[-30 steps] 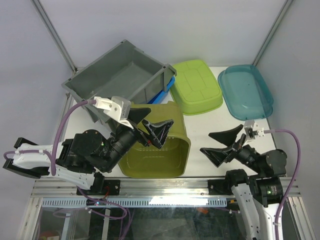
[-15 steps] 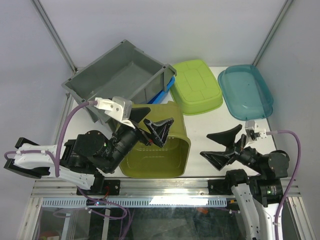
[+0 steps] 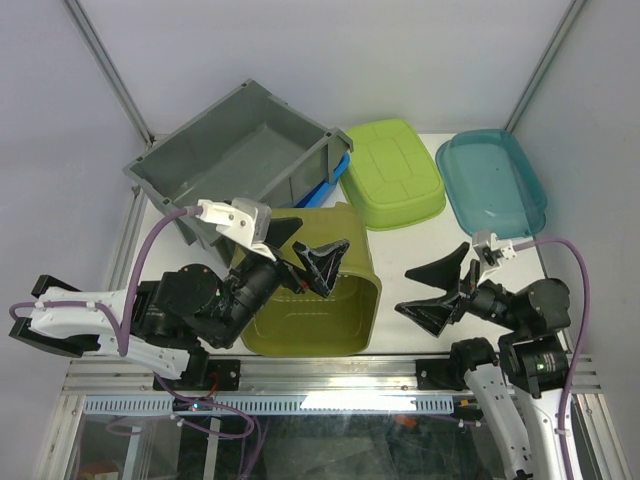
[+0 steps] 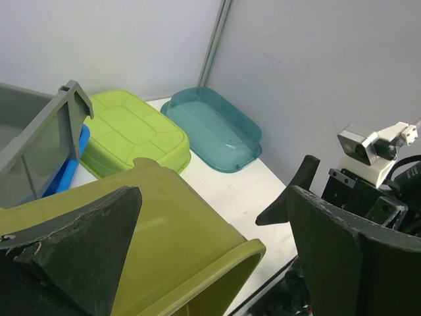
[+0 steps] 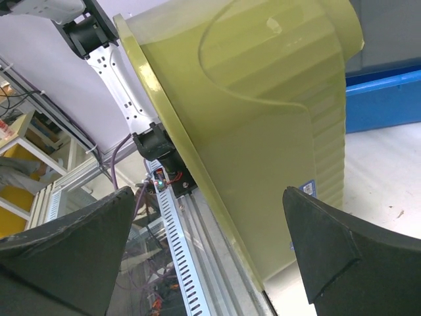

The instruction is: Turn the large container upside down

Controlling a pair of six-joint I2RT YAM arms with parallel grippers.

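The big grey crate (image 3: 235, 150) is parked upper left of the overhead view, open side up. The left tool (image 3: 312, 245) is spread wide over the olive bin (image 3: 310, 320). The right tool (image 3: 420, 290) is spread wide too, lower right, nothing gripped.

Blocked under left fingers (image 3: 320, 262) and ahead of right fingers (image 3: 445, 266) by olive tub (image 3: 330, 312); bare bench (image 3: 400, 245) beneath right fingers.

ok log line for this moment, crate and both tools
stage: pre-grasp | big grey rectangular plastic crate: open side up, not flipped | left tool: open, empty, above olive-green plastic bin | right tool: open, empty
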